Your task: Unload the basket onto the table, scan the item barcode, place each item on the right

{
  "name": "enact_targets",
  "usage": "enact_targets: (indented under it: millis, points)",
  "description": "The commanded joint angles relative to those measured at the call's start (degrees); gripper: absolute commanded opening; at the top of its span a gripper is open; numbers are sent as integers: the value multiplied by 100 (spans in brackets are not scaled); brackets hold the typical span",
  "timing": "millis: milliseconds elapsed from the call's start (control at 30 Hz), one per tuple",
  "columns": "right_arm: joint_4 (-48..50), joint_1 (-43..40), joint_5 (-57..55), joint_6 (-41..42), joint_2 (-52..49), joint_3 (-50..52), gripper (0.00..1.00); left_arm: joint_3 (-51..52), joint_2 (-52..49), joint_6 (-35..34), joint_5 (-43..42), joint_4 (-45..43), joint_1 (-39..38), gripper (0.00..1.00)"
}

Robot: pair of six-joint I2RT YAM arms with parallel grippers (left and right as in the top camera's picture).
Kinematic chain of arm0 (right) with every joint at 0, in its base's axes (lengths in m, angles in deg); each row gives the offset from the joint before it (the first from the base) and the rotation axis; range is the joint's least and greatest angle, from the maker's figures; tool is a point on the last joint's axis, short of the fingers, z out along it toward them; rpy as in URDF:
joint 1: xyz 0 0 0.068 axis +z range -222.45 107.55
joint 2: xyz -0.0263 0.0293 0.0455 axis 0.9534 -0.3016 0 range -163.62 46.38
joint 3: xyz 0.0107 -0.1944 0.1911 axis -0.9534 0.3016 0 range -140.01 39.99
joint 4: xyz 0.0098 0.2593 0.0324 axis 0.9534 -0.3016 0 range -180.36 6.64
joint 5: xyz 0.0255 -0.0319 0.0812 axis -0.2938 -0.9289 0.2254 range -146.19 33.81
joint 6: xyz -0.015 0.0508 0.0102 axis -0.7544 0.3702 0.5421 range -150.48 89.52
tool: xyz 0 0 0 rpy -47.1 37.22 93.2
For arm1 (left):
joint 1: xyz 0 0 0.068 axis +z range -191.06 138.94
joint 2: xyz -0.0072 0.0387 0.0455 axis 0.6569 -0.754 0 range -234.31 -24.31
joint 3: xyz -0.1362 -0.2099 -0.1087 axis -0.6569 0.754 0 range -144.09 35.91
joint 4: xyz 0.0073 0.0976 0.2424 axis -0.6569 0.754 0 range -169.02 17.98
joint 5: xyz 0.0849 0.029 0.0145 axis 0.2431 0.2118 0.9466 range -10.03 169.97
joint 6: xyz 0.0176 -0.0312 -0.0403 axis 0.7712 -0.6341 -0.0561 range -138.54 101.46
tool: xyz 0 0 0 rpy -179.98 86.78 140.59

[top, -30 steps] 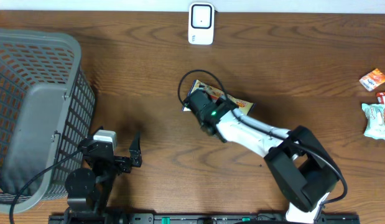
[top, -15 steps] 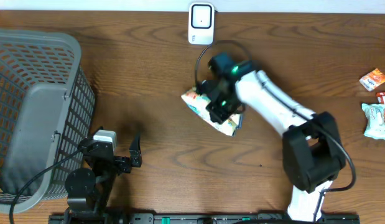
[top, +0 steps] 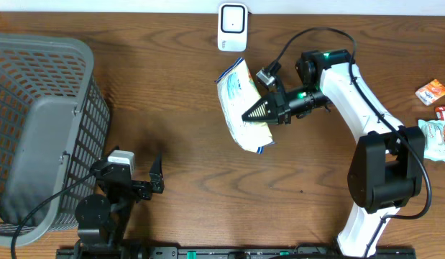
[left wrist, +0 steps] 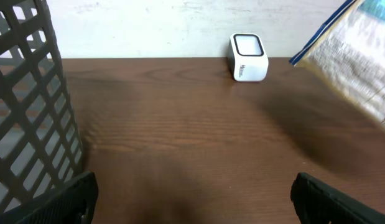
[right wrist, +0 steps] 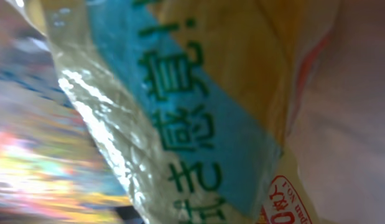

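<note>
Basket (top: 35, 129) stands at far left; left gripper (top: 156, 178) rests beside it, fingers spread wide and empty; scanner (top: 232, 27) sits at the table's back edge; pack of wipes hangs in the air near its front, clenched by right gripper (top: 259, 111); pickup looks done; I judge 1 step remains: showing the barcode to the scanner.

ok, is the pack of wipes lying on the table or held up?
Held up. The right gripper is shut on the pack of wipes at its edge; in the left wrist view it hangs above the table, its shadow below.
</note>
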Motion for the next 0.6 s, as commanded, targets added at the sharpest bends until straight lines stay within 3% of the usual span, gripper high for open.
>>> enact_targets:
  millis: [0, 333, 567]
  points:
    - [-205, -122, 1091, 1246, 15, -55, 1, 13, 13, 79, 37, -2, 15, 99]
    - [-1307, -372, 1091, 3565, 15, -50, 1, 13, 13, 79, 37, -2, 15, 99]
    - [-1307, -455, 1091, 3589, 15, -48, 1, 13, 13, 79, 37, -2, 15, 99]
